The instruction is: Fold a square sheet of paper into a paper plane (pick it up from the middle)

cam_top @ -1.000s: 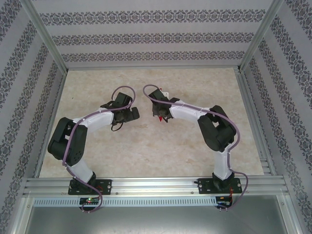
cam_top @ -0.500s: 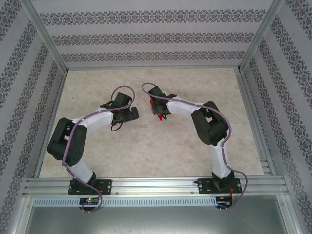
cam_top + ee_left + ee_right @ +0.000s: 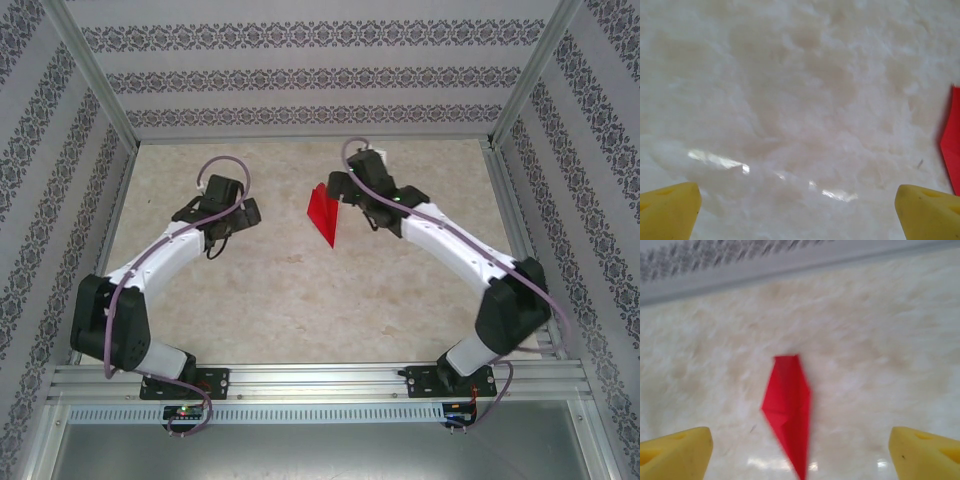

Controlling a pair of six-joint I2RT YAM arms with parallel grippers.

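Top external view gives us the paper plane (image 3: 323,212) lying on the pale marbled table (image 3: 300,300), a little beyond the middle, its broad end toward the far wall and its narrow point toward the near edge. We see the right gripper (image 3: 338,190) just to the right of the plane's far end, and the left gripper (image 3: 248,212) well apart from it on the left.

From the right wrist we see the red dart flat on the table, creased along its length. Its tip runs down between the two yellow fingertips (image 3: 675,450), which sit at the bottom corners of the view. The jaws stand wide and neither finger touches the paper, so this gripper holds nothing.

From the left wrist we see yellow fingertips (image 3: 670,207) just as far apart over bare table, jaws wide and empty. A sliver of the red plane shows at the right edge, clear of the fingers.
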